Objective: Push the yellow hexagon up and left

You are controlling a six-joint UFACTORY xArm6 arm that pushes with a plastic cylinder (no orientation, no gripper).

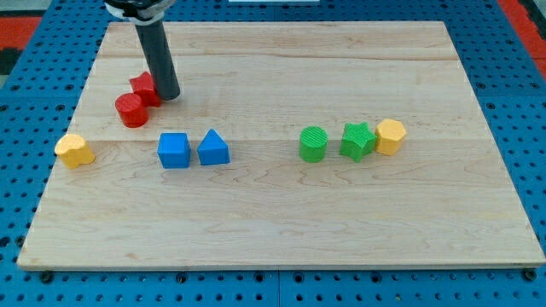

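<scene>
We see that the push is not yet begun. The yellow hexagon (390,136) lies at the view's right, touching the green star block (358,141) on that block's right side. My tip (167,95) has no jaws to open or close; it is only a rod. It stands far to the left of the hexagon, touching the red block (143,85), with the red cylinder (130,110) just below. In our judgement all the work remains: the tip must first go to the hexagon's lower right side.
</scene>
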